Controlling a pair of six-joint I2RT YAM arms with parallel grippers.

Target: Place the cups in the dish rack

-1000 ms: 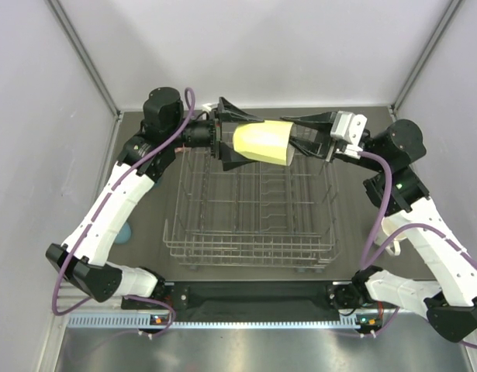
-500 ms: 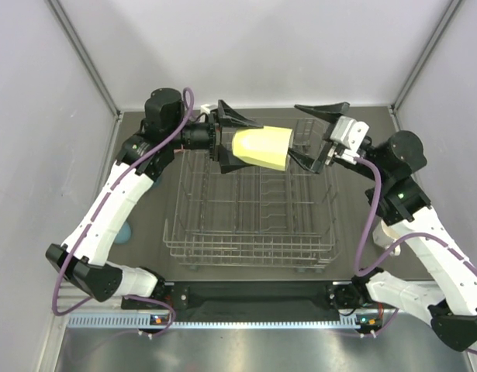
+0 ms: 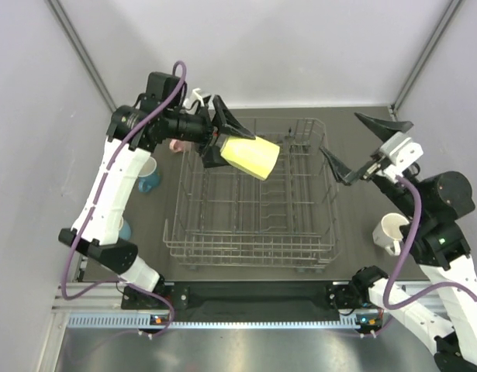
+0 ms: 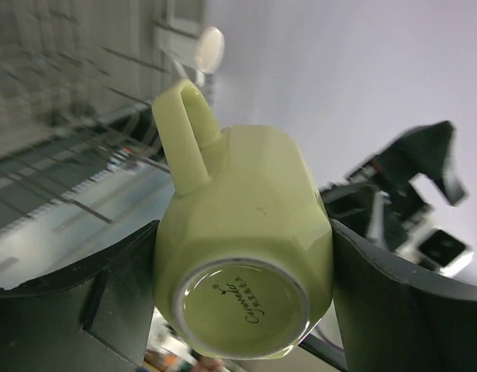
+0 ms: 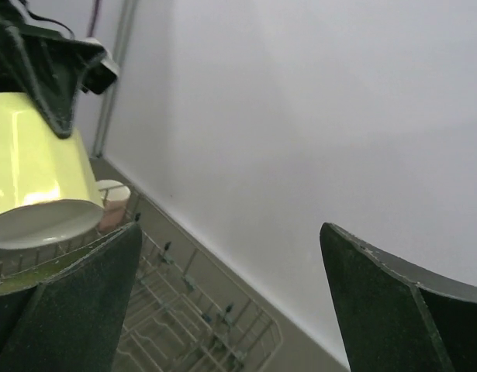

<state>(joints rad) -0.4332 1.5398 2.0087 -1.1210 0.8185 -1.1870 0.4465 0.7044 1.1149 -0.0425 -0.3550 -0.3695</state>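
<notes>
My left gripper (image 3: pixel 242 151) is shut on the yellow cup (image 3: pixel 250 155) and holds it tilted above the back left of the dish rack (image 3: pixel 254 252). In the left wrist view the cup (image 4: pixel 238 256) shows its base and handle between the two fingers (image 4: pixel 106 294). My right gripper (image 3: pixel 339 132) hangs open and empty to the right of the rack's back corner, apart from the cup. A white cup (image 3: pixel 392 232) stands on the table right of the rack. A blue cup (image 3: pixel 147 177) and a pink cup (image 3: pixel 178 146) stand to its left, and a light blue cup (image 3: pixel 126 230) is half hidden by my left arm.
The rack fills the middle of the dark table (image 3: pixel 362 201) and has nothing in it. Pale walls (image 3: pixel 300 46) close in the back and both sides. In the right wrist view the yellow cup (image 5: pixel 36 170) hangs at the upper left above the rack (image 5: pixel 191 325).
My right gripper let go of the yellow cup, opened wide and drew back to the right. My left arm pulled the cup leftward and tilted its mouth down toward the rack.
</notes>
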